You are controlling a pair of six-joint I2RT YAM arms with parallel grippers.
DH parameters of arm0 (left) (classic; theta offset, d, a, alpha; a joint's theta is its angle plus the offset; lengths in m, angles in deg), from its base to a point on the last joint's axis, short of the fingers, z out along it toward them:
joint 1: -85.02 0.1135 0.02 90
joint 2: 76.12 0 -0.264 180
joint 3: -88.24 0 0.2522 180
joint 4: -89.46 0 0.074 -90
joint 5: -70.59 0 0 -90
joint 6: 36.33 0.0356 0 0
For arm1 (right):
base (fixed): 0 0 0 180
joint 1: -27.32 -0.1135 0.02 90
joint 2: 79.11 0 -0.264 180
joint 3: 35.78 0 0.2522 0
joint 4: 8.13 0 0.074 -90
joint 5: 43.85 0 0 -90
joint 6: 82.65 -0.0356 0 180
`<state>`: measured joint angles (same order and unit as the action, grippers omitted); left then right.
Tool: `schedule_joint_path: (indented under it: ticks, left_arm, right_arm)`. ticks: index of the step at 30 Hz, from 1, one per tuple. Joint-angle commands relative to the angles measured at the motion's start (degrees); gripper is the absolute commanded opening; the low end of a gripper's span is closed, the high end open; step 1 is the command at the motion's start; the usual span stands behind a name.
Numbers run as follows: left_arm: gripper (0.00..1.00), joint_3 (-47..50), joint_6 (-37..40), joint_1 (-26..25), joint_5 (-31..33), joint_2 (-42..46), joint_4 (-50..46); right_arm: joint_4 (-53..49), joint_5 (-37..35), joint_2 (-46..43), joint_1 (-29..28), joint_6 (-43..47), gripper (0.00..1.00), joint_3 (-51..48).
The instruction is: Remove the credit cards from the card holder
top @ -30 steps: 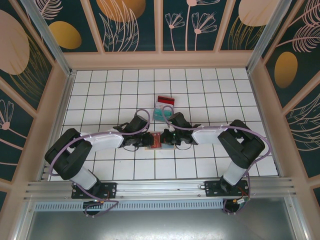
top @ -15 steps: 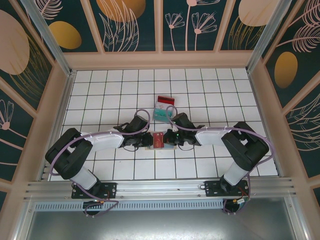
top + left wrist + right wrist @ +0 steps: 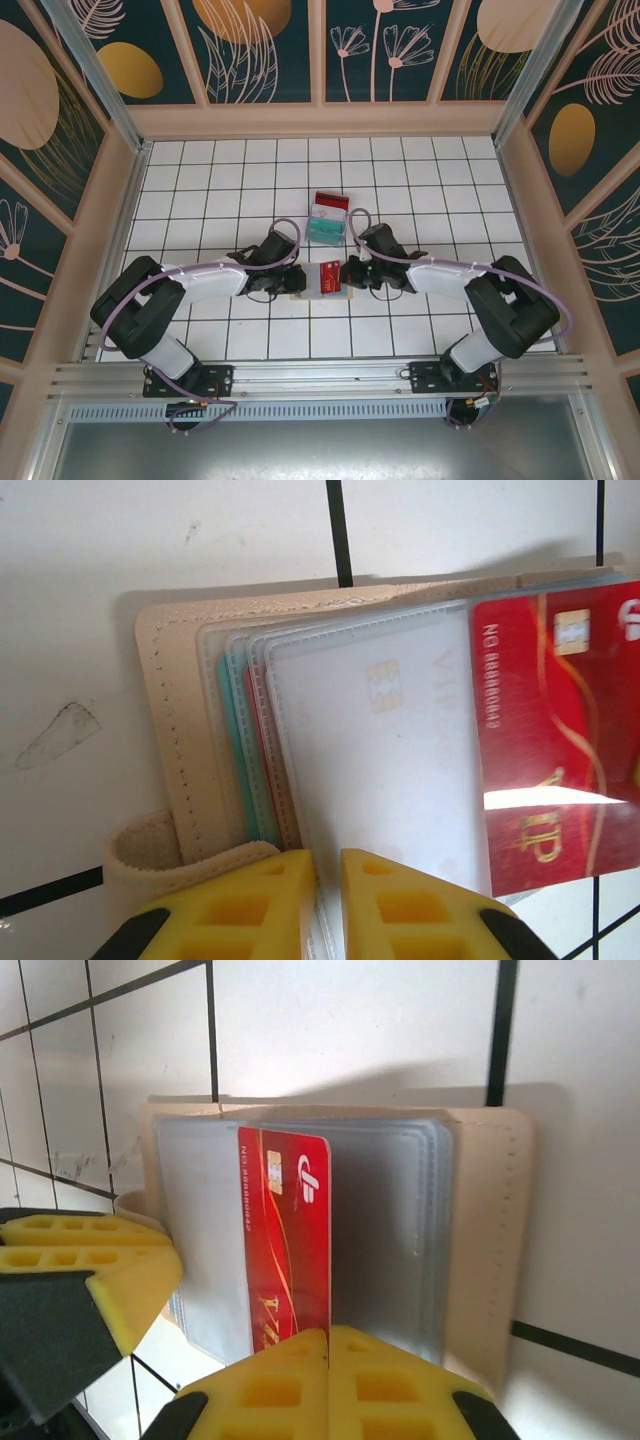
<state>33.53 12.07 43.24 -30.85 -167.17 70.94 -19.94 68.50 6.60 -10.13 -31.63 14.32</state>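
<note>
Card holder [image 3: 170,730]: lies open and flat on the white tiled floor [image 3: 200,190], with a gripper at each end.
Holder edges: the stitched tan border is bare along the cover. A tan strap [image 3: 150,852] curls up just beside the left fingers.
Left gripper [image 3: 328,870]: at the holder's left end, its yellow fingers are almost together and nip the edge of the clear sleeves [image 3: 420,810].
Right gripper [image 3: 328,1345]: at the holder's right end, its fingers are pressed together on the end of the red card [image 3: 285,1240].
Red card: lies across the holder's sleeves.
White card [image 3: 380,730]: inside the top sleeve.
Teal card [image 3: 232,750]: only its edge shows, deeper in the holder's stack.
Loose cards [image 3: 327,217]: near the holder's far edge, not touching it.
Open room: bare tiles beyond the holder's near edge; the walls are well apart from it.
</note>
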Motion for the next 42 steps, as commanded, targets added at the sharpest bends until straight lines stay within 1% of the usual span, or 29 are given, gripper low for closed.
schedule_joint_path:
  ticks: [1,7,11,14,18,20,25,27,30,31,33,34,37,38,39,42]
  left_arm:
    - [0.19,0.21,0.71,-0.23,1.19,-1.87,-4.52]
    - [0.19,-0.18,0.64,-0.21,1.03,-1.44,-4.60]
    - [0.19,-0.54,0.64,-0.23,0.98,-0.85,-4.60]
    - [0.19,-0.84,0.65,-0.18,0.99,-0.13,-4.56]
    - [0.19,-1.32,0.65,-0.23,1.41,1.79,-3.84]
    - [0.20,-1.52,0.31,-0.23,1.60,2.74,-3.27]
    - [0.27,-2.70,-0.06,-0.23,1.96,5.53,-3.28]
    - [0.39,-3.06,-0.22,-0.20,2.86,6.93,-3.79]
    - [0.45,-3.37,-0.16,-0.17,4.59,8.90,-4.81]
    - [0.48,-3.39,-0.02,-0.22,5.22,9.56,-5.18]
    - [0.62,-3.44,0.06,-0.21,7.53,10.93,-6.50]
    - [0.66,-3.44,0.09,-0.20,8.38,11.49,-6.87]
    - [0.86,-2.63,-0.55,-0.22,11.41,13.87,-7.88]
    - [0.93,-2.24,-0.96,-0.16,12.42,14.83,-8.07]
    - [0.98,-1.73,-1.16,-0.17,13.14,15.74,-8.08]
    - [0.99,-0.98,-1.55,-0.08,14.76,17.50,-8.55]
  right_arm:
    - [-5.86,-1.33,-4.08,0.86,5.17,0.00,0.45]
    - [-11.88,-0.48,-9.23,2.80,10.27,0.00,2.85]
    - [-17.42,-1.38,-11.58,2.99,16.04,0.00,7.54]
    - [-22.55,-3.91,-12.06,3.01,22.23,0.00,12.37]
    - [-27.35,-10.48,-11.49,2.93,31.26,0.00,18.76]
    - [-27.99,-13.43,-11.05,2.76,36.47,0.00,21.02]
    - [-26.88,-19.68,-9.55,1.28,48.48,0.00,25.85]
    - [-26.85,-22.07,-7.66,0.81,53.33,0.00,28.64]
    - [-28.41,-23.96,-3.16,0.52,59.39,0.00,33.40]
    - [-30.02,-25.13,-1.25,0.25,61.25,0.00,35.72]
    - [-33.62,-27.89,3.53,-0.63,64.98,0.00,41.03]
    - [-34.34,-28.92,5.11,-1.07,66.58,0.00,42.53]
    - [-32.52,-31.41,8.03,-2.59,70.29,0.00,44.24]
    - [-31.63,-32.55,9.06,-3.16,71.56,0.00,44.56]
    - [-31.02,-34.22,10.29,-3.77,73.08,0.00,44.97]
    - [-29.36,-38.77,13.62,-5.21,76.97,0.00,45.96]
